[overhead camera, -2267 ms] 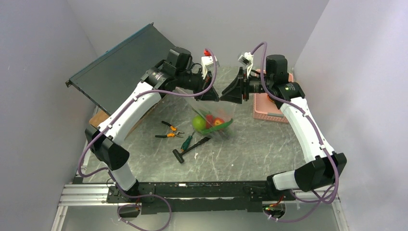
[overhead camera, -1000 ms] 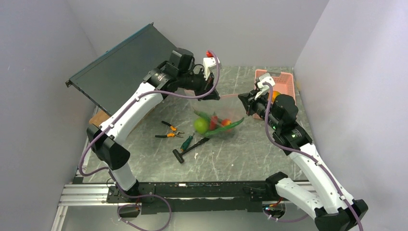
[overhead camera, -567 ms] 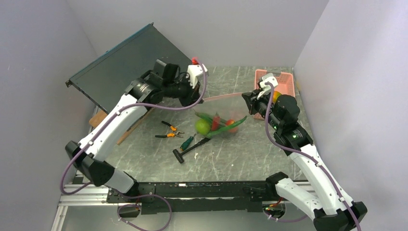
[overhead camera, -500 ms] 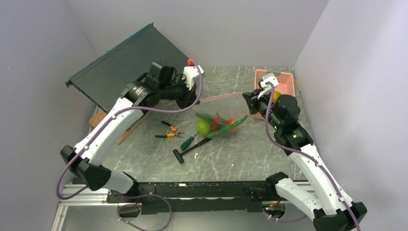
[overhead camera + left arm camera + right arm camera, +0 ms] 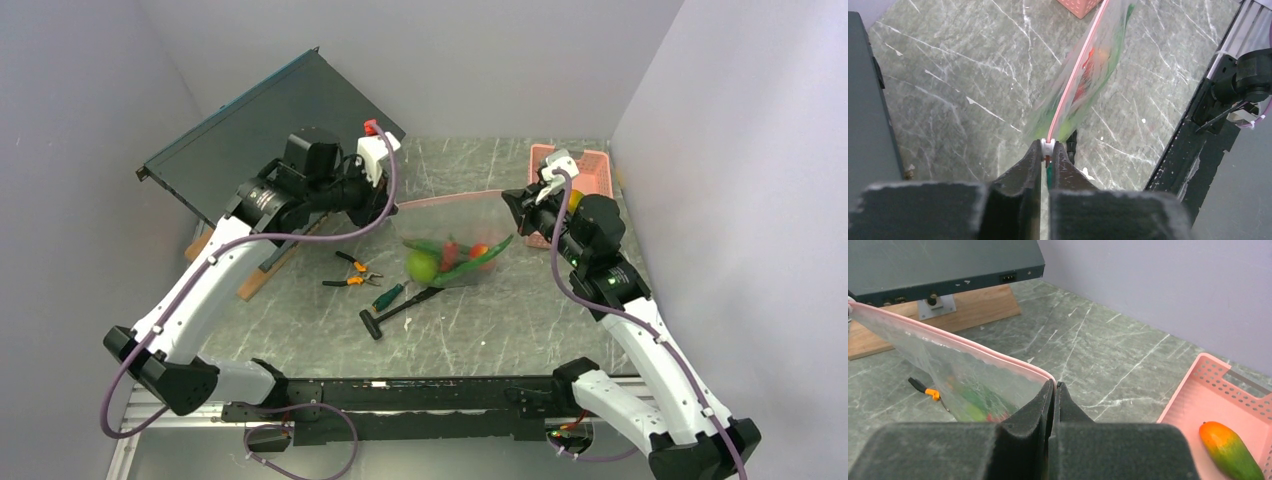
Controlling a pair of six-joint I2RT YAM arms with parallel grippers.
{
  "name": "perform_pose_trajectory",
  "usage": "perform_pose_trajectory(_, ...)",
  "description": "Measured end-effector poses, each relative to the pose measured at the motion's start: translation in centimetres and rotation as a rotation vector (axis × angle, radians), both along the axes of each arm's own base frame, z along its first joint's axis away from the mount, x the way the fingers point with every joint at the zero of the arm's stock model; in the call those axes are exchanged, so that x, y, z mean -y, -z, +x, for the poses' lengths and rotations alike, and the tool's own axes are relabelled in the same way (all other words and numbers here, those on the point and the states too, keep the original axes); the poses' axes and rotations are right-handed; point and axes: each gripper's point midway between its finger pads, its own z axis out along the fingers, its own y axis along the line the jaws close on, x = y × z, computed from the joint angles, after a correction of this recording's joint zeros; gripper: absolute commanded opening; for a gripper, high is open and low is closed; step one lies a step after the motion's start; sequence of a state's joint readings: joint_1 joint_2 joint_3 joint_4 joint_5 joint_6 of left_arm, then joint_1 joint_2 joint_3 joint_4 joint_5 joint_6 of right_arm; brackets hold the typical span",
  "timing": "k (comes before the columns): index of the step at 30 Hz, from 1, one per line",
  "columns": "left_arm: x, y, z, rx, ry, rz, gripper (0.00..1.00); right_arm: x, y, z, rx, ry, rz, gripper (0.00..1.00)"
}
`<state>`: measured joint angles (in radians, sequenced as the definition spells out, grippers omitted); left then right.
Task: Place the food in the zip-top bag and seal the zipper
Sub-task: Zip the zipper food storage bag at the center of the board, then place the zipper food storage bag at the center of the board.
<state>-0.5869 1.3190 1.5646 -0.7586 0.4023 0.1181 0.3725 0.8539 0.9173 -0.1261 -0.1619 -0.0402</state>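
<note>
The clear zip-top bag (image 5: 455,235) hangs stretched between my two grippers, just above the table. Its pink zipper (image 5: 450,197) runs taut along the top edge. My left gripper (image 5: 392,206) is shut on the white slider (image 5: 1048,146) at the zipper's left end. My right gripper (image 5: 510,202) is shut on the bag's right top corner (image 5: 1050,381). Inside the bag lie a green apple (image 5: 421,265), a red chili (image 5: 450,250), a red tomato (image 5: 481,252) and a green cucumber (image 5: 475,263). An orange-green mango (image 5: 1230,450) lies in the pink basket (image 5: 1193,395).
Orange-handled pliers (image 5: 352,271), a green-handled screwdriver (image 5: 388,295) and a black tool (image 5: 392,311) lie on the table left of and below the bag. A dark panel (image 5: 250,140) leans on a wooden block (image 5: 262,275) at the back left. The pink basket (image 5: 590,170) stands behind my right gripper.
My left gripper has drawn the slider leftward along the zipper, away from the right gripper, and the left arm has swung back. The right gripper has held the corner for the last second.
</note>
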Motion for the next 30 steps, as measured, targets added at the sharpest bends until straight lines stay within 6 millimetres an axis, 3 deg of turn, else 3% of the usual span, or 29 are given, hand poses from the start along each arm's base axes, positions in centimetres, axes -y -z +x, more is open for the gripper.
perform_pose_trajectory(3, 0.0, -0.2, 0.7, -0.025, -0.021, 0.006, 0.61, -0.1, -0.2, 0.6, 0.0, 0.001, 0.005, 0.0)
perform_pose_trajectory(4, -0.1, -0.1, 1.0, -0.036, -0.039, 0.004, 0.69, 0.0, -0.3, 1.0, 0.0, 0.01, 0.008, 0.0)
perform_pose_trajectory(6, -0.5, 0.1, 1.4, -0.044, -0.069, 0.009, 0.77, 0.1, -0.3, 1.6, 0.0, 0.023, 0.014, 0.0)
perform_pose_trajectory(10, -1.7, -0.5, 1.7, -0.033, -0.135, -0.002, 0.79, 0.4, -2.0, 3.4, 0.012, 0.073, 0.022, 0.0)
perform_pose_trajectory(13, -2.9, -1.9, 1.4, 0.002, -0.177, -0.025, 0.8, 1.0, -3.8, 5.4, 0.033, 0.14, 0.024, 0.0)
perform_pose_trajectory(17, -4.2, -4.1, 0.0, 0.048, -0.21, -0.077, 0.8, 1.7, -5.8, 8.8, 0.06, 0.224, 0.003, 0.0)
perform_pose_trajectory(21, -5.1, -4.6, -2.0, 0.055, -0.219, -0.121, 0.79, 2.1, -6.8, 12.8, 0.091, 0.281, -0.053, 0.0)
perform_pose_trajectory(25, -5.8, -4.3, -3.7, 0.036, -0.222, -0.153, 0.79, 1.6, -5.7, 16.4, 0.103, 0.299, -0.136, 0.0)
perform_pose_trajectory(28, -6.1, -3.9, -4.9, 0.021, -0.219, -0.179, 0.79, -0.3, -2.3, 17.4, 0.07, 0.259, -0.21, 0.0)
perform_pose_trajectory(30, -6.4, -3.4, -5.7, 0.013, -0.218, -0.189, 0.79, -2.2, 0.3, 16.9, 0.042, 0.212, -0.242, 0.0)
